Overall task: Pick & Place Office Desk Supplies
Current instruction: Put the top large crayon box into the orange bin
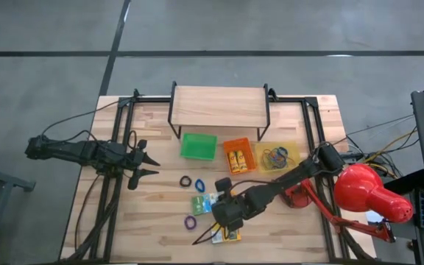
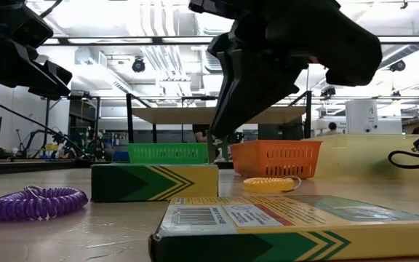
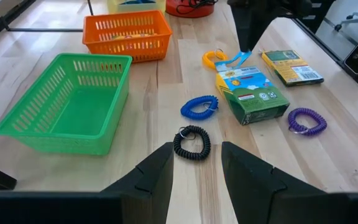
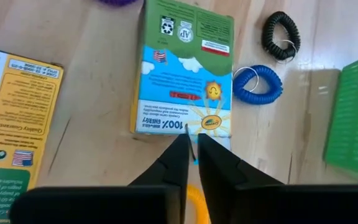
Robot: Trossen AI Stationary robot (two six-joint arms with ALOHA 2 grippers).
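Right claw (image 4: 191, 155) narrowly parted, low.

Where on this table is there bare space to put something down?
The green tray is empty, and bare wood lies between it and the left gripper. It is crowded around the right gripper, among the boxes and coil bands.

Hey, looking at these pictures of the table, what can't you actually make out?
Yellow loop: right wrist view, mostly covered by the right gripper.
Yellow tray: high view, what lies inside is too small to sort.
Nearest box: low view, cut off by the bottom edge, print blurred.
Green tray: right wrist view, cut off by the picture's edge.
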